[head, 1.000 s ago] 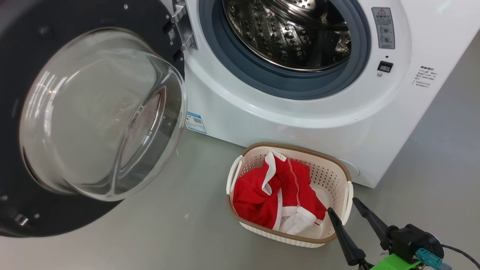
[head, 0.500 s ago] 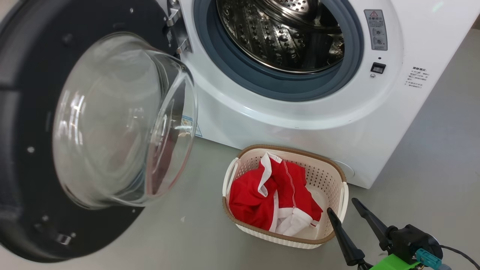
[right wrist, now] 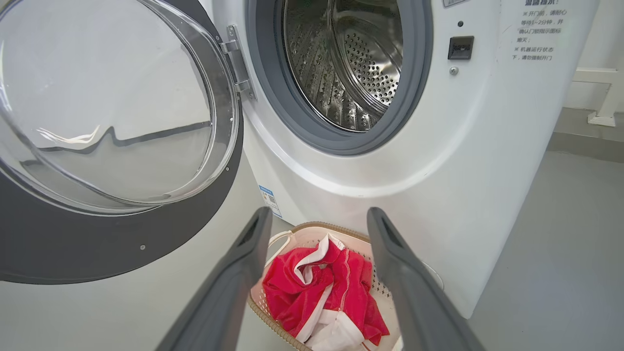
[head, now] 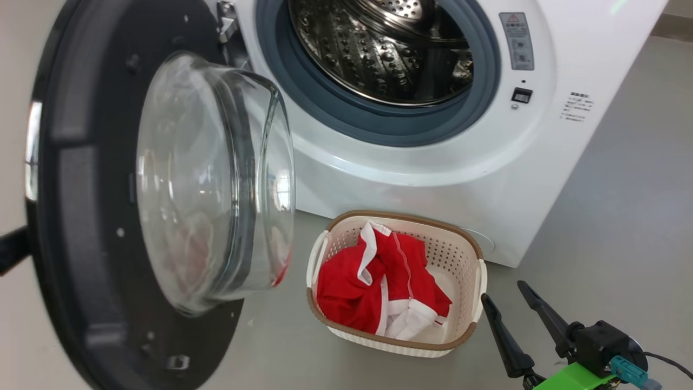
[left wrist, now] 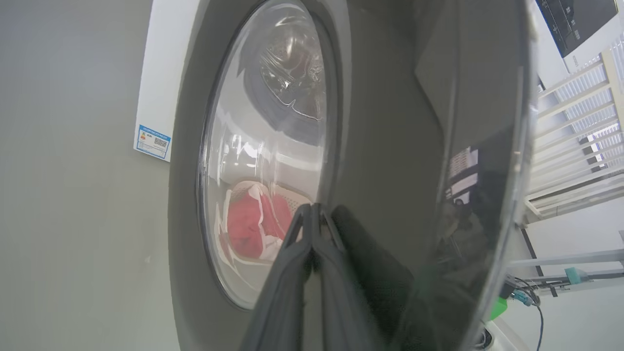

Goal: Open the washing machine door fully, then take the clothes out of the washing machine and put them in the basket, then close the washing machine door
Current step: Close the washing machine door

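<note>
The washing machine (head: 433, 179) stands with its steel drum (head: 379, 49) bare. The washing machine door (head: 81, 216) hangs partly swung in, its glass bowl (head: 216, 179) bulging toward the opening. My left gripper (left wrist: 312, 207) is shut, with its tips against the door's glossy outer face (left wrist: 390, 170). The red and white clothes (head: 373, 292) lie in the basket (head: 400, 216) on the floor before the machine. They also show through the glass (left wrist: 248, 229). My right gripper (head: 503, 291) is open and holds nothing, just right of the basket. From the right wrist it (right wrist: 319, 212) points over the clothes (right wrist: 317, 292).
Grey floor (head: 622, 216) spreads to the right of the machine and in front of the basket. A blue label sticker (right wrist: 269, 197) sits low on the machine's front. A white slatted rack (left wrist: 575, 122) stands beyond the door's edge.
The door has swung toward the machine and now stands more edge-on to the head camera. The head view has shifted a little. My right gripper has kept its place by the basket.
</note>
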Available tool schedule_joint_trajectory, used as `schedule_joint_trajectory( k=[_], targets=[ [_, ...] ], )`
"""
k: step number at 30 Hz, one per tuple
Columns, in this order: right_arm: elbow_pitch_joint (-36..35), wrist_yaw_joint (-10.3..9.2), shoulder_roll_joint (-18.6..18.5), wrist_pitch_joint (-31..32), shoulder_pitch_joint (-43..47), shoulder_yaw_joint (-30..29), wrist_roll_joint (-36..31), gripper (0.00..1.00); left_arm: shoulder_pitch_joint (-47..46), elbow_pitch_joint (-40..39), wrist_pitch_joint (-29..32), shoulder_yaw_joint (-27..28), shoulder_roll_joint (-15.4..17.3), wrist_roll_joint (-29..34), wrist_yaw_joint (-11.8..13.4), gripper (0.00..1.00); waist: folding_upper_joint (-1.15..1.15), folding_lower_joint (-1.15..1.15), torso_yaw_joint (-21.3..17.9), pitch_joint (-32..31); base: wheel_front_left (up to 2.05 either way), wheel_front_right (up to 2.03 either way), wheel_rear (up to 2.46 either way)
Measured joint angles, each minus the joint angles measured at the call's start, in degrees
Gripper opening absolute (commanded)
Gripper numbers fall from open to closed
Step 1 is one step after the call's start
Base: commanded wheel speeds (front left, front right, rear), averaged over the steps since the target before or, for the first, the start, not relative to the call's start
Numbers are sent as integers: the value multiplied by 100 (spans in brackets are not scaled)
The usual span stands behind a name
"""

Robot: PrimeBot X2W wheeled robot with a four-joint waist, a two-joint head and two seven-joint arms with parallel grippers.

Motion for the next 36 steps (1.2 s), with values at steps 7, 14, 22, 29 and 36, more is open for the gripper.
schedule_joint_trajectory(
  k=[7, 14, 22, 29, 36],
  targets=[
    [-34, 0, 13, 0, 0, -144, -2, 100, 4, -554, -45, -291, -120, -137, 1, 0, 0, 0, -227, 48, 0, 0, 0],
    [-64, 0, 47, 0, -1, -194, -8, 100, -37, -808, -302, -598, -302, -133, 1, 0, 0, 0, -483, 107, 0, 0, 0],
    [-80, 0, 78, 0, -7, -226, -8, 100, -312, -892, -678, -955, -528, -73, 1, 0, 0, 0, -745, 166, 0, 0, 0],
    [-88, 0, 109, 0, -13, -267, -8, 100, -580, -916, -1137, -1371, -689, 163, 1, 0, 0, 0, -1008, 218, 0, 0, 0],
    [-101, 0, 145, 0, -20, -285, -8, 100, -898, -800, -1713, -1763, -889, 307, 1, 0, 0, 0, -1248, 290, 0, 0, 0]
  ],
)
